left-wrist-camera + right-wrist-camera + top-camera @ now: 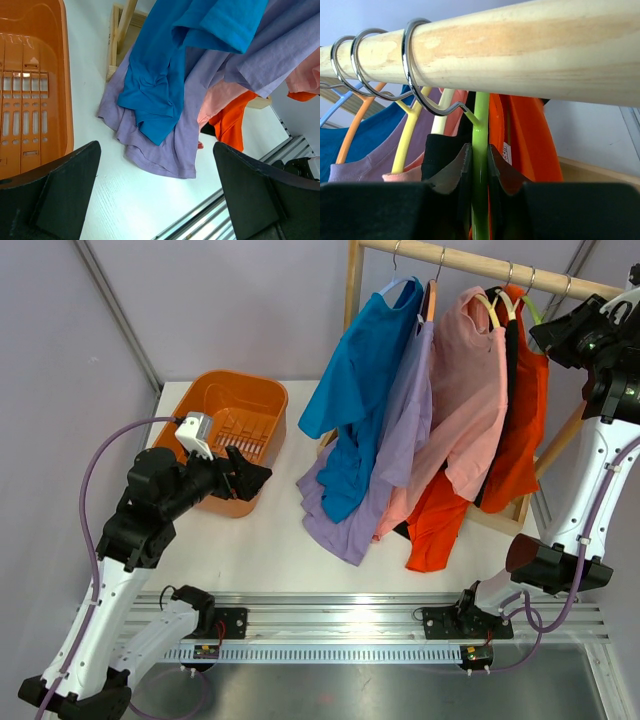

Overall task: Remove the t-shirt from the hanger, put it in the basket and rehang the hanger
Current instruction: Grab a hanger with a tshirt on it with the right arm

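An orange t-shirt (525, 420) hangs at the right end of the wooden rail (480, 260), on a green hanger (530, 308). In the right wrist view my right gripper (480, 150) is shut on the green hanger's (480, 120) stem just under the rail (520, 50), both fingers pressed against it. Orange cloth (530, 145) lies right of the stem and black cloth (442, 150) left of it. My left gripper (255, 478) hovers open and empty over the table near the basket, facing the hanging hems (165, 155).
Blue (360, 390), purple (400, 440) and pink (465, 390) shirts hang further left on the same rail, their hems reaching the table. An orange basket (225, 405) stands at the back left. The rack's wooden upright (352, 290) rises behind the blue shirt.
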Controlling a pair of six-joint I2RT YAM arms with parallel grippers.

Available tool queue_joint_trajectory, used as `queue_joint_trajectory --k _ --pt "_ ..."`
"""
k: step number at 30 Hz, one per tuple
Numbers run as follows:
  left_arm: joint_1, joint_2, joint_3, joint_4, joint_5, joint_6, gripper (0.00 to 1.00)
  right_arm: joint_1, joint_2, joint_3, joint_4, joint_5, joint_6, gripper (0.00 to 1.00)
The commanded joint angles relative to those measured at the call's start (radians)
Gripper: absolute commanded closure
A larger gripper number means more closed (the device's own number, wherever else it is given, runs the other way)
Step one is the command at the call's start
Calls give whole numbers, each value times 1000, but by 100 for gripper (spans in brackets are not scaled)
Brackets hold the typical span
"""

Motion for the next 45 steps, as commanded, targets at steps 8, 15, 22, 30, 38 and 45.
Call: queue_joint_trajectory --k 8,15,22,30,38,45 --pt "-8 -15 8 40 28 -22 1 -49 -16 74 19 -130 67 100" --pt "-10 -23 18 44 37 -33 1 -87 -73 36 183 -171 113 100" --pt "-10 -29 20 41 43 -34 1 -90 -105 20 244 -166 111 100" --pt "-10 -41 15 50 46 -42 1 -98 -156 -6 246 -157 87 100" --pt "-10 -47 15 49 51 -40 1 -116 -245 -72 148 -122 -7 100" --pt "-10 -69 5 47 59 -39 1 -128 -401 -204 79 -79 -93 100"
